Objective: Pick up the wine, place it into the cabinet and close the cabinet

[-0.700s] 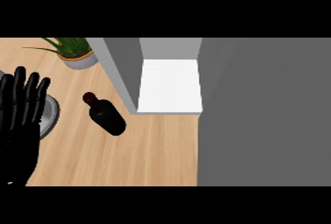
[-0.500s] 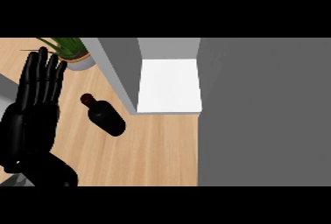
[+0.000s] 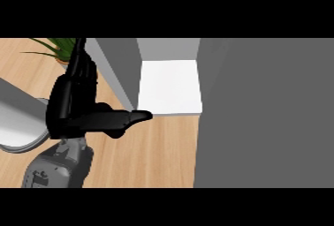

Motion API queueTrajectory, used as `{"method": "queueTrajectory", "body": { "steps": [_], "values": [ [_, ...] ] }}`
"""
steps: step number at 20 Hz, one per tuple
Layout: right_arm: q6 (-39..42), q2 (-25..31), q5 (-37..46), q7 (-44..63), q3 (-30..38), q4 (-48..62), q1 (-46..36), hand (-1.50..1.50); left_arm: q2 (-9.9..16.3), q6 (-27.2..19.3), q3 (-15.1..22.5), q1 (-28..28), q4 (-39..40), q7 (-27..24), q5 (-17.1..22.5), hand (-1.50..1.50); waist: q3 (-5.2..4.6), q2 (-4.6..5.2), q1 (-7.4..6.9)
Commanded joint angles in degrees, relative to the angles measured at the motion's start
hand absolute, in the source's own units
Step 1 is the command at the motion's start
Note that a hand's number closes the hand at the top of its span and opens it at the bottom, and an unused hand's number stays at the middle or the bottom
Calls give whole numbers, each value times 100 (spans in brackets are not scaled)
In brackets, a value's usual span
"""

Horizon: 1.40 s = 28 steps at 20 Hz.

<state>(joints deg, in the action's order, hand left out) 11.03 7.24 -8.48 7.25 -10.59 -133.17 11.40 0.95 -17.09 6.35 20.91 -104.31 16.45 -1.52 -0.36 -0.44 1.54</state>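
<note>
My left hand [image 3: 78, 112] stands edge-on over the wooden counter [image 3: 157, 154], left of the cabinet. Its fingers point straight up the view toward the plant, and its thumb [image 3: 130, 118] sticks out to the right, so the hand is open. The grey forearm [image 3: 58, 170] comes in from the lower left. The dark wine bottle is hidden behind the hand. The cabinet is open and shows a white shelf [image 3: 171, 88] between a grey side wall [image 3: 117, 70] and a broad grey panel [image 3: 267, 114]. My right hand shows nowhere.
A potted plant [image 3: 60, 46] stands at the back left. A grey rounded rim [image 3: 20, 126] lies at the left edge, partly behind my hand. Bare counter shows below the shelf, between the forearm and the grey panel.
My left hand has swung rightward from the left edge and turned edge-on. It now covers the spot where the wine bottle lay, and its thumb reaches toward the shelf's front corner.
</note>
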Motion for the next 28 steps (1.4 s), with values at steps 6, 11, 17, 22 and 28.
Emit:
{"method": "queueTrajectory", "body": {
  "steps": [6,11,17,22,28],
  "values": [
    [39,214,-465,868,-190,-1269,555,-150,-88,-1351,1212,1169,106,1323,-355,-150,45,11,50],
    [-133,186,-346,1184,-262,-1527,435,-150,-87,-1763,1481,1506,-84,1927,-609,-150,41,-1,28],
    [-343,186,-492,1599,-241,-1932,367,-150,-93,-2361,1781,2212,247,2509,-816,-150,38,17,-19],
    [-210,182,-430,1245,-232,-1863,796,-150,-95,-2497,1626,2472,-171,3346,-1390,-150,42,-5,-96],
    [-346,303,-400,1661,-277,-2301,731,-150,45,-2307,1537,2312,-388,3530,-1698,-150,38,-6,-108]
  ]
}}
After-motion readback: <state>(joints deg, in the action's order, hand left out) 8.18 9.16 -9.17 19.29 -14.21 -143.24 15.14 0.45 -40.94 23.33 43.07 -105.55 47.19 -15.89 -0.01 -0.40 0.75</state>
